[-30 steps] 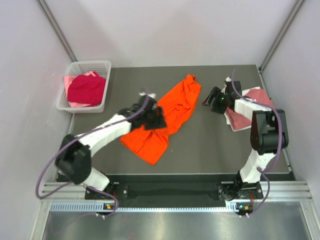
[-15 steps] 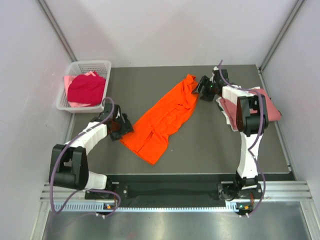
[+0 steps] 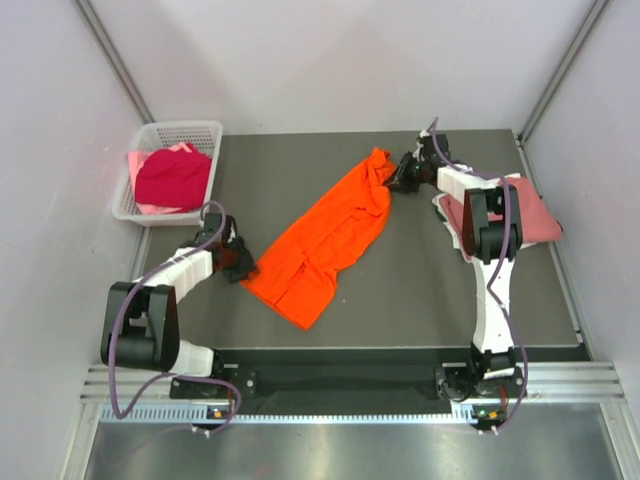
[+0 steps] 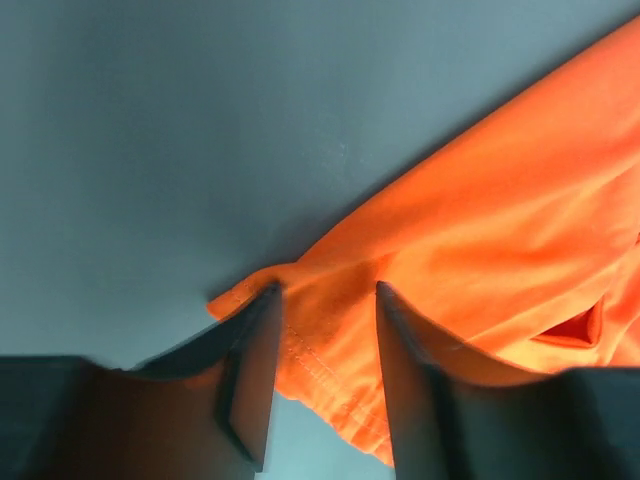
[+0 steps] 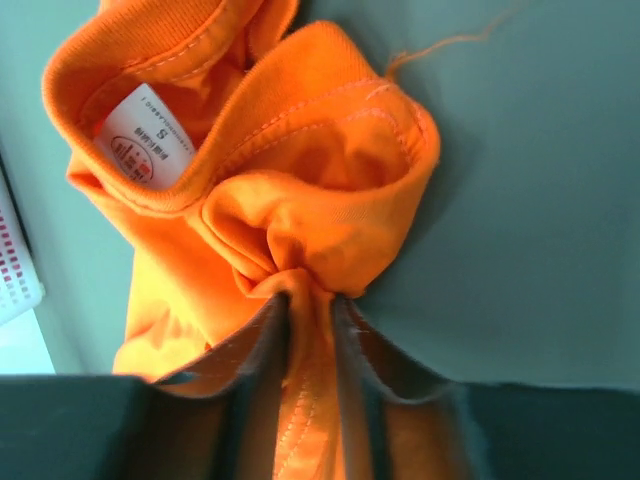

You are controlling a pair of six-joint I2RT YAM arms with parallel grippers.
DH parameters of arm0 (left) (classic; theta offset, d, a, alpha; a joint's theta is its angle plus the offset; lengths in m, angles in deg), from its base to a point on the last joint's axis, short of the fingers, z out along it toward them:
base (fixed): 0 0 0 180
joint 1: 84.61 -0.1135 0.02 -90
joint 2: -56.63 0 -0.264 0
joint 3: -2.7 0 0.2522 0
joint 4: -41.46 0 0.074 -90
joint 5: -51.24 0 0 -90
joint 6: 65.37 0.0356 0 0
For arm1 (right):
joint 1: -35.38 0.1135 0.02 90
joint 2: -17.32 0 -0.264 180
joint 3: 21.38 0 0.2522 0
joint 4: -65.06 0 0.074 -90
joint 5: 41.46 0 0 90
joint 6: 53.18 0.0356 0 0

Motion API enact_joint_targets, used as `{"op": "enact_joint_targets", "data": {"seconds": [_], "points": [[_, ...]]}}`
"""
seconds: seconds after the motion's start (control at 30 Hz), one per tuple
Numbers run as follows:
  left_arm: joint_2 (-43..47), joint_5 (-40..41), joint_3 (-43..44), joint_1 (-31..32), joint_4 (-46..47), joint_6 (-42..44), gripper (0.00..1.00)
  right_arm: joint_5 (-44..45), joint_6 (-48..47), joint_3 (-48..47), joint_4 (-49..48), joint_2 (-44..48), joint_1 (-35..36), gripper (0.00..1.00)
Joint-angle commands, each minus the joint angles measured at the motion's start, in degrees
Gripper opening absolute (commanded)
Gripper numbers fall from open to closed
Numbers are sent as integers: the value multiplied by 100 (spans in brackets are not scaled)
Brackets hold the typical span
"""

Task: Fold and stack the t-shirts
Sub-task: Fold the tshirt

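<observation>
On tabletop [image 3: 420, 290], orange shirt [image 3: 320, 240] lies stretched on a diagonal, mid-surface. At its far end, right claw [image 5: 310, 310] clenched on bunched cloth near the collar. At its near corner, left claw [image 4: 325, 300] straddles the hem, jaws apart, cloth between them unpinched.

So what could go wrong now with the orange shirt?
The left gripper has its open fingers on either side of just the hem corner of the shirt. It might close on too little, and the cloth could slip out. The right gripper pinches a bunched wad by the collar, perhaps several layers, so the shirt may lift twisted, not flat. The right arm reaches past the pink stack and might nudge it.
</observation>
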Motion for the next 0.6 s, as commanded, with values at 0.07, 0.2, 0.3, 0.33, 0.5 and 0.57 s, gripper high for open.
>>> {"op": "enact_joint_targets", "data": {"seconds": [0.07,0.2,0.3,0.33,0.5,0.57], "points": [[-163,-609,-325,-18,474,3,29,-78,-138,-487,388,-375,93,12],[-146,-971,-651,-9,721,-129,15,-184,-147,-795,458,-560,67,4],[100,-1103,-959,218,906,-304,1,-210,-77,-1084,476,-744,49,4],[153,-1068,-1038,341,906,-357,0,-245,-51,-1268,485,-867,23,4],[382,-778,-1240,1536,1029,-1033,0,-369,29,-1726,555,-1105,-82,5],[409,-752,-1346,2044,1248,-1392,0,-386,11,-1771,564,-1114,-100,5]]}}
